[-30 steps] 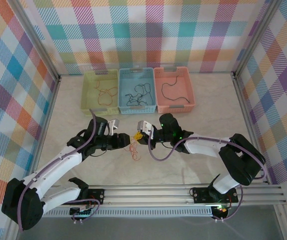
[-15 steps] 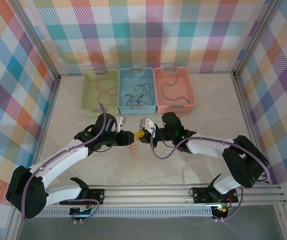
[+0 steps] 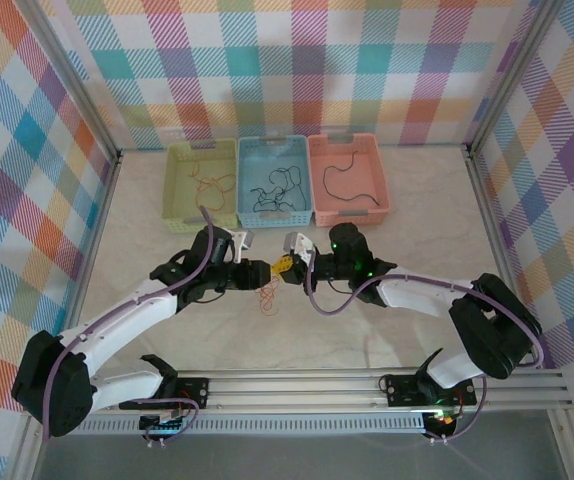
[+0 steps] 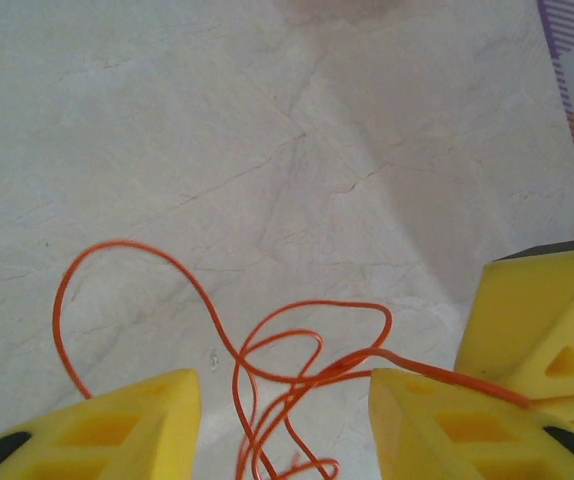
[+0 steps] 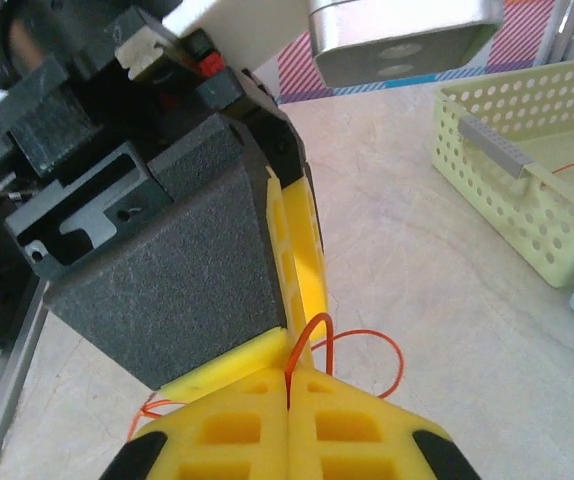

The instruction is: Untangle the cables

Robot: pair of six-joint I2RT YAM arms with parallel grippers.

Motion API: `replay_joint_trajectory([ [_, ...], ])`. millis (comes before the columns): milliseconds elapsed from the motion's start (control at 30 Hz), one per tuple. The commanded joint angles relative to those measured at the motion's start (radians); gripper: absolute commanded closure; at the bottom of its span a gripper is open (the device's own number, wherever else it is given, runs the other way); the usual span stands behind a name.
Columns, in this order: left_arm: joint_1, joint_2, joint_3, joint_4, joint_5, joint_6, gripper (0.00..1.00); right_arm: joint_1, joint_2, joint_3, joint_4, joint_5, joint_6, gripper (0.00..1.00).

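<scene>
- I have the right gripper (image 5: 289, 398), just in front of the blue basket (image 3: 272, 218), pinched shut on the orange cable (image 4: 117, 243). The left gripper (image 4: 285, 400) straddles the cable's loops, jaws apart.
- Risk, as I judge it: drawing the grippers apart could cinch the loops into a knot, or the thread could slip free.
- The blue basket holds a dark cable (image 3: 277, 190). The green basket (image 3: 173, 190) on its left holds an orange thread (image 3: 210, 183), and the salmon basket (image 3: 380, 190) on its right holds a black cable (image 3: 342, 185).

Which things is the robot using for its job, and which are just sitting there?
In the job: orange cable, right gripper shut on it, left gripper open around it.
Just sitting: green basket, blue basket, pink basket.
</scene>
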Motion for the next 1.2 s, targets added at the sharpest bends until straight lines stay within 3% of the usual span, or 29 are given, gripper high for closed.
replay_joint_trajectory([
  [0,-0.018,-0.004,-0.036,0.058,0.02,-0.043,0.49,-0.001,-0.035,-0.013,0.078,-0.053,0.058,1.0],
  [333,-0.049,0.095,-0.065,0.117,0.004,-0.105,0.48,-0.008,-0.072,-0.029,0.151,-0.06,0.143,1.0],
  [700,-0.063,0.122,-0.046,0.06,-0.124,-0.138,0.49,-0.023,-0.18,-0.054,0.192,-0.056,0.186,1.0],
  [1167,-0.062,0.063,-0.044,-0.088,-0.337,-0.146,0.65,-0.056,-0.396,-0.104,0.174,0.002,0.211,1.0],
])
